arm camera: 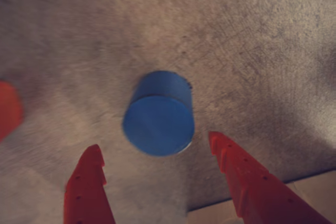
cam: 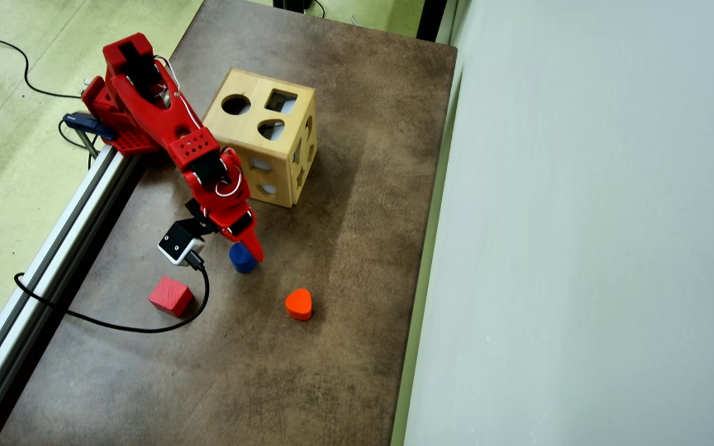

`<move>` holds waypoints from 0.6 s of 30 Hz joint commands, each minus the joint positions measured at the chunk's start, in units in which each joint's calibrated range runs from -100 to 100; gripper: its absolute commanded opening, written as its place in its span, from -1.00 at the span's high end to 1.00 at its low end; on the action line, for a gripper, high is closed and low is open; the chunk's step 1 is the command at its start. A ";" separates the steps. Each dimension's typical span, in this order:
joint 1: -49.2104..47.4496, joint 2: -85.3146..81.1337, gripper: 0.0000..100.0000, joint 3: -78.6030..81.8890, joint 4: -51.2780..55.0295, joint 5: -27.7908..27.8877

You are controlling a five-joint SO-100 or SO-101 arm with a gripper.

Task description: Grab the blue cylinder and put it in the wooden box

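**Blue cylinder lined up, nothing gripped**

Blue cylinder (arm camera: 159,114) stands on the tabletop (cam: 332,248), well short of the wooden box (cam: 264,136). The hand (arm camera: 157,153) hangs released, fingers spread either side without touching. Closing off-centre could squirt the round block sideways, toward the heart block (cam: 299,304).

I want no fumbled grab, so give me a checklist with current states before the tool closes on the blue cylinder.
1. Tool open wide enough: ok.
2. Blue cylinder centred between the fingers: ok in the wrist view.
3. Fingers low enough around it: cannot tell.
4. Cylinder upright on the table: ok.
5. Red cube and orange heart block clear of the tool: ok.
6. Wooden box round hole facing up: ok.
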 commanded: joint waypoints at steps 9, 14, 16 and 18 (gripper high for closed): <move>0.39 1.71 0.36 -2.58 -0.49 0.15; 0.39 1.71 0.36 -2.76 -0.57 0.15; 0.47 1.71 0.36 -2.76 -0.65 -0.15; 0.47 1.71 0.36 -2.85 -0.65 -0.15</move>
